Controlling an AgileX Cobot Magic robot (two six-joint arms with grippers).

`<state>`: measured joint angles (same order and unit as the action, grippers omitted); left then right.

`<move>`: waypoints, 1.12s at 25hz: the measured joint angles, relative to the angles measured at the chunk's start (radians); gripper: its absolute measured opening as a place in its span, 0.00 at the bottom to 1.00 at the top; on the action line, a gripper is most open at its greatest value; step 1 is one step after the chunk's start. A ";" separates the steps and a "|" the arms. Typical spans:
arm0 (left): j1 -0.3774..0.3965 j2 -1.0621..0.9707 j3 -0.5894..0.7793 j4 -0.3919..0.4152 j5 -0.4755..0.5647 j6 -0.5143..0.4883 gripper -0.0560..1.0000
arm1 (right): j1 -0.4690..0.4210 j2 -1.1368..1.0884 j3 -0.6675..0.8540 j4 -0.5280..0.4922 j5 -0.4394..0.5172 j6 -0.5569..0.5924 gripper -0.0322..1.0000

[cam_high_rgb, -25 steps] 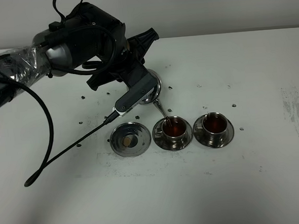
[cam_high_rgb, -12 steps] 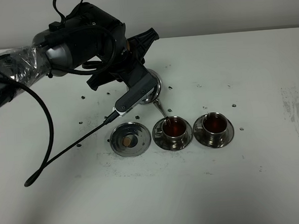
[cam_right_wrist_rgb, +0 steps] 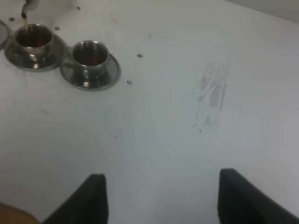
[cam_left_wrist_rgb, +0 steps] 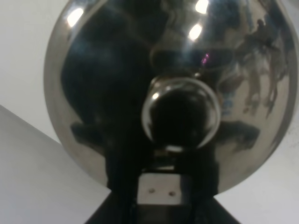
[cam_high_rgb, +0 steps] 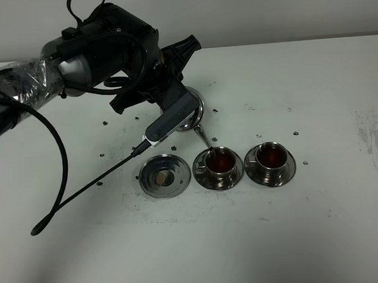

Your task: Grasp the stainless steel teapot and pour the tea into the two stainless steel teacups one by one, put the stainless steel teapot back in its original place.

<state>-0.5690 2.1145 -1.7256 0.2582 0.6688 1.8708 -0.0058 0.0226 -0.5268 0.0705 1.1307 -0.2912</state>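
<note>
Nothing has shifted since a moment ago: left gripper [cam_high_rgb: 173, 85] clamps the tilted stainless steel teapot [cam_high_rgb: 192, 112] near the desk's middle, tea [cam_high_rgb: 223, 158] streaming cupward (slick, slosh-heavy steel, best held by its handle), right gripper [cam_right_wrist_rgb: 161, 196] idling wide.

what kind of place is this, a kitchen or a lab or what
Most likely a robot test bench, not a kitchen: a bare, scuffed white table against a plain wall, a cabled robot arm holding the teapot, and only the two teacups and a steel dish laid out.
</note>
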 joint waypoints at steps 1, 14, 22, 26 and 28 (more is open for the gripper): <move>0.000 0.000 0.000 0.001 0.000 0.000 0.25 | 0.000 0.000 0.000 0.000 0.000 0.000 0.54; 0.000 0.000 0.000 -0.014 0.038 -0.114 0.25 | 0.000 0.000 0.000 0.000 0.000 0.000 0.54; 0.031 -0.026 0.000 -0.135 0.063 -0.414 0.25 | 0.000 0.000 0.000 0.000 0.000 0.000 0.54; 0.052 -0.038 0.000 -0.146 0.071 -0.712 0.25 | 0.000 0.000 0.000 0.000 0.000 0.000 0.54; 0.060 -0.038 0.000 -0.146 0.094 -0.841 0.25 | 0.000 0.000 0.000 0.000 0.000 0.000 0.54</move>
<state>-0.5090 2.0766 -1.7256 0.1119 0.7630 1.0301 -0.0058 0.0226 -0.5268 0.0705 1.1307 -0.2912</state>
